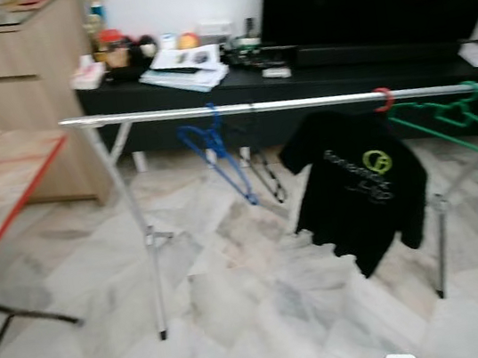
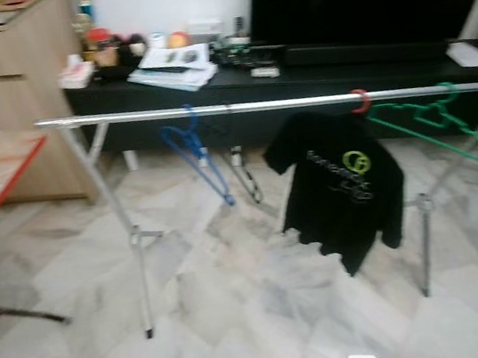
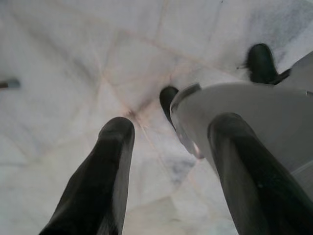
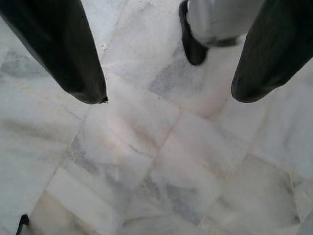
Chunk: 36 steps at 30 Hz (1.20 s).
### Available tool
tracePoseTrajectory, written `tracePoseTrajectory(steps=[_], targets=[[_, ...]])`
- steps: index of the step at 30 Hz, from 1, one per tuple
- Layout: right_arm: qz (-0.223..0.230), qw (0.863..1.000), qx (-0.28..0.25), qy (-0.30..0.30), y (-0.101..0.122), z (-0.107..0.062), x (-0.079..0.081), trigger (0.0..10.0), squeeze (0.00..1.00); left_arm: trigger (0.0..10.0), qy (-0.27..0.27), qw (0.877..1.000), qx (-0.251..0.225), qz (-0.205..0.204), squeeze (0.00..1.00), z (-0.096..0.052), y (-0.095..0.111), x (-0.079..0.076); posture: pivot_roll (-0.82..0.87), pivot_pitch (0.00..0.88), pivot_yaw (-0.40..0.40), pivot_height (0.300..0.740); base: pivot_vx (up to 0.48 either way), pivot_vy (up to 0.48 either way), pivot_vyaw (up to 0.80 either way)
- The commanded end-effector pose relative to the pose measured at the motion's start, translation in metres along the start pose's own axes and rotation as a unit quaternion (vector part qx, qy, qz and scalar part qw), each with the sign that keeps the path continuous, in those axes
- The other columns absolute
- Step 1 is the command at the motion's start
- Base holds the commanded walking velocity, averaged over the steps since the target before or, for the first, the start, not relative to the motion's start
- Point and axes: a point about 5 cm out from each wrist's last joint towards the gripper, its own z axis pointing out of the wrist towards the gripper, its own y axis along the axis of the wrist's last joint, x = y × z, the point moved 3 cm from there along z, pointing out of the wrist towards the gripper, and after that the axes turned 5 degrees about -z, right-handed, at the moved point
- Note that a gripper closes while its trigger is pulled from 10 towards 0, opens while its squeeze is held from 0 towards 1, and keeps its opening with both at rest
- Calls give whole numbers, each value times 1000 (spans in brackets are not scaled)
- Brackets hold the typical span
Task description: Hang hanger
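Across mid-frame, the rail [image 1: 237, 108] carries a blue hanger [image 1: 217, 151], black shirt [image 1: 361, 183] and green hanger [image 1: 455, 120]; left pincer [image 3: 168, 132] and right pincer [image 4: 168, 95] hang open over marble floor [image 4: 161, 161]

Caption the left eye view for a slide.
Rack holds blue hanger, black shirt and green hanger over marble floor.

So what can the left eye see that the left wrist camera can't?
The left eye view: a silver clothes rail with a blue hanger, a black T-shirt and a green hanger on it. The left wrist view: the left hand, its two black fingers apart, pointing down. Both: the white marble floor.
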Motion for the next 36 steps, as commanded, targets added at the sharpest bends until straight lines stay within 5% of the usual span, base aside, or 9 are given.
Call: tracePoseTrajectory(steps=[1,13,25,32,36], targets=[[3,1000,6,-6,-2,-1,-4,10000,0,10000,-15,1000,5,9,0,2,-2,-13,-27,60,-34,740,0,-251,-800],[1,1000,7,-6,-2,0,-2,10000,0,10000,-12,1000,-8,12,0,7,23,-17,-25,78,-33,740,0,-252,-800],[-1,1000,-2,0,2,1,2,10000,0,10000,6,1000,0,3,0,1,15,14,-26,81,-32,740,0,-104,-176],[-1,1000,-3,1,2,1,2,10000,0,10000,45,997,-52,-23,0,-2,27,27,-28,82,-36,740,0,0,0],[0,1000,-5,1,2,0,2,10000,0,10000,79,990,-117,-22,0,-4,51,33,-32,84,-37,740,0,0,0]])
